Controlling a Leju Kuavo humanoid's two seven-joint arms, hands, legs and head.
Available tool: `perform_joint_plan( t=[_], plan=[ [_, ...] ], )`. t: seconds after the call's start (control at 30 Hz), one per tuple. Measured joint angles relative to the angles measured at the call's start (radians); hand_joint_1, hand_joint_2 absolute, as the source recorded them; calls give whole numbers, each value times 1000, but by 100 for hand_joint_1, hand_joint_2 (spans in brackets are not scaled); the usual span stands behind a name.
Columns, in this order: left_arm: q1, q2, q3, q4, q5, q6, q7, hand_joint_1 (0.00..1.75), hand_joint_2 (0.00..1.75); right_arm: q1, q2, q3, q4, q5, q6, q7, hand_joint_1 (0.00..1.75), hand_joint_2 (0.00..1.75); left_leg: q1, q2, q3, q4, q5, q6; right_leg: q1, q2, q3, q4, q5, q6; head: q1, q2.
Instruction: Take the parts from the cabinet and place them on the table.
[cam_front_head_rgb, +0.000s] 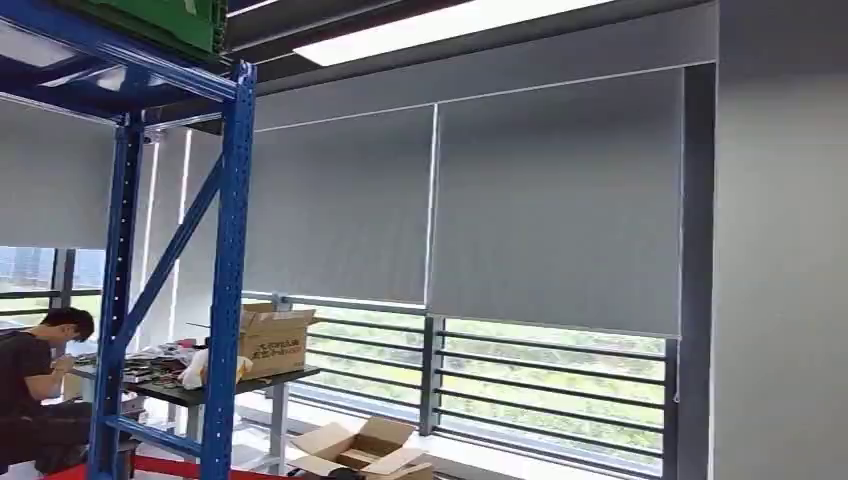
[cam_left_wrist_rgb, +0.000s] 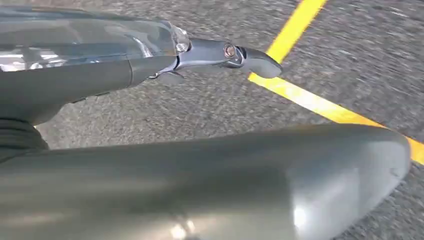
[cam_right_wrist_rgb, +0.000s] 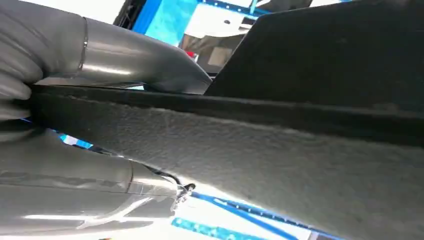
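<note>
In the right wrist view my right hand (cam_right_wrist_rgb: 45, 105) grips a large dark grey part (cam_right_wrist_rgb: 260, 150), a flat panel with a rough fibrous face and a black edge. The thumb lies on one face and the fingers (cam_right_wrist_rgb: 75, 200) on the other. In the left wrist view my left hand (cam_left_wrist_rgb: 210, 120) hangs over the grey floor (cam_left_wrist_rgb: 200, 105), its thumb and a dark finger (cam_left_wrist_rgb: 250, 57) apart with nothing between them. The blue rack (cam_front_head_rgb: 225, 290) stands at the left of the head view. A dark table (cam_front_head_rgb: 255, 382) lies behind it.
A person (cam_front_head_rgb: 35, 385) sits at the far left by the table, which carries a cardboard box (cam_front_head_rgb: 272, 340) and small clutter. Another opened box (cam_front_head_rgb: 365, 452) lies on the floor. Yellow tape (cam_left_wrist_rgb: 310, 97) marks the floor. Railed windows with grey blinds (cam_front_head_rgb: 550, 200) fill the wall ahead.
</note>
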Motion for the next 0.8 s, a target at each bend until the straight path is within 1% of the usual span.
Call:
perform_joint_plan(
  t=[0.03, 0.07, 0.1, 0.13, 0.17, 0.2, 0.23, 0.27, 0.3, 0.33, 0.37, 0.4, 0.43, 0.47, 0.5, 0.53, 0.57, 0.6, 0.63, 0.67, 0.7, 0.73, 0.77, 0.8],
  plan=[
    [-2, 0, 0, 0, 0, -3, -3, 0, 0, -5, 0, 0, -1, 0, 0, 4, 175, 175, 0, 6, 6, 0, -4, -5, 1, -22, 43, -82, 36, -3, 0, 0],
    [-2, 0, 0, 0, 0, -4, -6, 0, 0, -11, 0, 0, -2, 0, 0, 8, 175, 175, -2, 13, 9, -3, -7, -10, 12, -57, 61, -113, 19, -4, 0, 0],
    [-3, 0, 0, 0, 0, -4, -6, 0, 0, -16, 0, 0, -2, 0, 0, 11, 175, 175, -7, 20, 9, -1, -10, -14, 19, -52, 60, -126, 24, -14, 0, 0],
    [-3, 0, 0, 0, 0, -5, -6, 0, 0, -16, 0, 0, -6, 0, 0, 11, 175, 175, -6, 29, 10, -5, -9, -18, 19, -45, 57, -124, 23, -20, 1, 0],
    [-3, 0, 0, 0, 0, -5, -6, 0, 0, -16, 0, 0, -6, 0, 0, 11, 175, 175, -5, 36, 14, -9, -10, -22, 22, -34, 54, -125, 24, -23, 1, 0],
    [-3, -2, 0, 0, 0, -5, -6, 0, 0, -17, 0, 0, -6, 0, -1, 15, 175, 175, -4, 47, 18, -11, -11, -27, 22, -24, 54, -129, 27, -30, 0, 0],
    [-7, -3, -1, 0, 0, -5, -5, 0, 0, -17, 0, 0, -8, -1, -2, 17, 175, 175, 2, 38, 17, -7, -25, -32, 13, -16, 63, -139, 32, -40, 1, 0],
    [-8, -5, -2, 0, -2, -5, -3, 0, 0, -23, 0, 0, -10, -3, -2, 18, 175, 175, 2, 0, 5, 24, -44, -30, 14, -9, 65, -143, 32, -48, 1, 0],
    [-7, -7, -2, 0, -2, -5, 0, 0, 0, -28, 0, 0, -10, -3, -2, 19, 175, 175, 1, -22, -26, 87, -78, -28, 15, -4, 66, -143, 32, -53, 1, 0],
    [-4, -7, -2, 0, -1, -5, 3, 0, 0, -28, 0, 0, -9, -3, -2, 19, 175, 175, -1, -34, -66, 168, -112, -28, 16, 6, 68, -143, 30, -56, 1, 0],
    [0, -7, -1, 0, 2, -3, 4, 0, 0, -27, 0, 0, -8, 0, -3, 19, 175, 175, -2, -40, -111, 250, -138, -28, 18, 18, 68, -143, 29, -58, 1, 0],
    [3, -7, -1, 0, 3, -2, 6, 0, 0, -27, 0, 0, -6, 3, -4, 21, 175, 175, -3, -42, -144, 299, -141, -27, 19, 32, 70, -142, 28, -59, 1, 0],
    [4, -7, -1, 0, 4, -2, 7, 0, 0, -27, 0, 0, -6, 5, -5, 23, 175, 175, -4, -43, -151, 295, -121, -26, 19, 44, 73, -142, 27, -59, 1, 0],
    [2, -7, -1, 0, 5, -2, 9, 0, 0, -28, 0, 0, -6, 5, -5, 24, 175, 175, -4, -45, -137, 248, -79, -25, 19, 57, 76, -142, 26, -59, 1, 0],
    [1, -7, -1, 0, 5, -2, 11, 0, 0, -29, 0, 0, -6, 5, -5, 27, 175, 175, -4, -49, -109, 174, -28, -22, 19, 70, 79, -141, 23, -58, 1, 0],
    [1, -7, -1, 0, 5, -2, 12, 0, 0, -29, 0, 0, -6, 5, -5, 29, 175, 175, -3, -65, -76, 91, 20, -21, 18, 81, 83, -139, 19, -55, 1, 0],
    [0, -7, -1, 0, 5, -2, 12, 0, 0, -29, 0, 0, -5, 4, -5, 30, 175, 175, 3, -118, -58, 43, 35, -17, 16, 89, 80, -135, 15, -51, 1, 0],
    [1, -7, -1, 0, 5, -2, 14, 0, 0, -31, 0, 0, -3, 4, -4, 32, 175, 175, 8, -129, -47, 16, 28, -18, 22, 103, 72, -123, 13, -46, 1, 0],
    [0, -8, -1, 0, 5, -3, 16, 0, 0, -31, 0, 2, -3, 5, -3, 35, 175, 175, 2, -123, -50, 20, 24, -15, 15, 112, 66, -126, 17, -39, 0, 1],
    [0, -8, -1, 0, 5, -3, 15, 0, 0, -28, -1, 3, 0, 6, -3, 38, 175, 175, -2, -115, -50, 20, 23, -13, 13, 121, 65, -130, 19, -34, 0, 0],
    [-2, -8, -1, 0, 5, -3, 15, 0, 0, -27, -2, 3, 2, 6, -3, 38, 175, 175, -3, -107, -48, 18, 24, -7, 11, 131, 64, -132, 20, -28, 0, 0],
    [-5, -11, -1, 0, 5, -3, 14, 0, 0, -28, -4, 3, 3, 5, -3, 39, 175, 175, 5, -94, -44, 9, 29, 0, 11, 134, 63, -130, 14, -23, 0, 0],
    [-7, -12, -1, 0, 4, -3, 15, 0, 0, -29, -5, 3, 4, 3, -3, 38, 175, 175, 3, -87, -39, 5, 29, 4, 17, 82, 58, -109, -3, -18, 0, 0],
    [-5, -12, -1, 0, 4, -3, 15, 0, 0, -32, -7, 3, 5, 0, -3, 38, 175, 175, 2, -76, -37, 4, 28, 10, 15, 47, 33, -54, -35, -12, 0, 0]
  ],
)
